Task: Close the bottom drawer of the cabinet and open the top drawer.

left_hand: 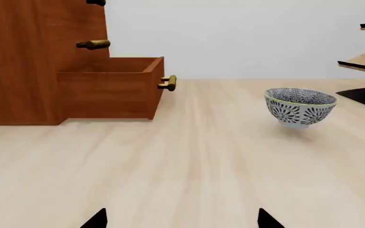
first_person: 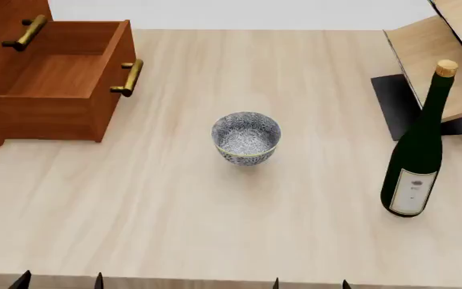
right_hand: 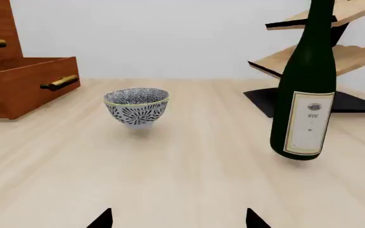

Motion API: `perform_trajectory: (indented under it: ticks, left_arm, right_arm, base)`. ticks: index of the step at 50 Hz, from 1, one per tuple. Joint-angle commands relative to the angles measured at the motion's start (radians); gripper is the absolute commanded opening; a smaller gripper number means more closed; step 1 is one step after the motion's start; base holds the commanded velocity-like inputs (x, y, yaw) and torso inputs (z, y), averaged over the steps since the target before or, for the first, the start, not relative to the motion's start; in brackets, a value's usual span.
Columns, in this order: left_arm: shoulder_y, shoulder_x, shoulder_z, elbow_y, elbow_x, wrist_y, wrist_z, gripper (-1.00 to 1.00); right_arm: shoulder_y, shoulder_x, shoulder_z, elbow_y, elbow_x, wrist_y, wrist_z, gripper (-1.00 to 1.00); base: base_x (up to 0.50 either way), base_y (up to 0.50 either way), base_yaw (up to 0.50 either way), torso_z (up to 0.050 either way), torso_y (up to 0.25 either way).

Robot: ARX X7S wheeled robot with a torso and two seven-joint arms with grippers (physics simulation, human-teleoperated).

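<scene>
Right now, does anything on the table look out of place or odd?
Only the bottom drawer of the cabinet: it stands pulled out and empty. The bowl and wine bottle sit upright, nothing spilled.

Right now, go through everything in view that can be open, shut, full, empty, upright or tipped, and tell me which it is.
bottom drawer: pulled out, open, nothing inside.
middle drawer: pushed in, shut.
top drawer: only its handle shows; looks shut.
bowl: upright, empty.
wine bottle: upright, corked.
left gripper: open, holding nothing.
right gripper: open, holding nothing.
</scene>
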Motion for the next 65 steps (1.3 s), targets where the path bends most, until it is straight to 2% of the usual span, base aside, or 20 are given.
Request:
perform_trajectory:
  ticks: [1, 16, 18, 19, 39, 49, 65]
  left_arm:
    - [0.000, -0.010, 0.011, 0.000, -0.010, 0.000, -0.011, 1.00]
    - [0.016, -0.054, 0.064, 0.015, -0.092, 0.015, -0.022, 1.00]
    - [0.011, -0.051, 0.050, 0.029, -0.124, -0.036, -0.034, 1.00]
    - [0.020, -0.056, 0.056, 0.036, -0.141, 0.005, -0.008, 1.00]
    - [0.023, -0.095, 0.112, 0.128, -0.085, 0.010, -0.068, 1.00]
    - [-0.040, -0.128, 0.108, 0.367, -0.157, -0.131, -0.069, 1.00]
    - [-0.296, -0.174, 0.083, 0.654, -0.229, -0.411, -0.102, 1.00]
  right_arm:
    - [0.000, 0.009, -0.013, 0.000, 0.009, 0.000, 0.013, 1.00]
    - [0.008, 0.049, -0.069, 0.022, 0.042, 0.003, 0.062, 1.00]
    - [0.007, 0.052, -0.073, 0.022, 0.045, 0.001, 0.066, 1.00]
    - [0.007, 0.054, -0.075, 0.018, 0.047, 0.006, 0.069, 1.00]
    - [0.011, 0.080, -0.108, -0.004, 0.080, 0.021, 0.097, 1.00]
    - [0.040, 0.103, -0.119, -0.106, 0.098, 0.104, 0.108, 1.00]
    - [0.104, 0.130, -0.115, -0.241, 0.120, 0.261, 0.149, 1.00]
  base:
    - [0.00, 0.00, 0.00, 0.000, 0.000]
    - [0.00, 0.00, 0.00, 0.000, 0.000]
    - [0.00, 0.00, 0.00, 0.000, 0.000]
    - [0.00, 0.00, 0.00, 0.020, 0.000]
    - [0.00, 0.00, 0.00, 0.050, 0.000]
    - [0.00, 0.00, 0.00, 0.050, 0.000]
    - [0.00, 0.00, 0.00, 0.050, 0.000]
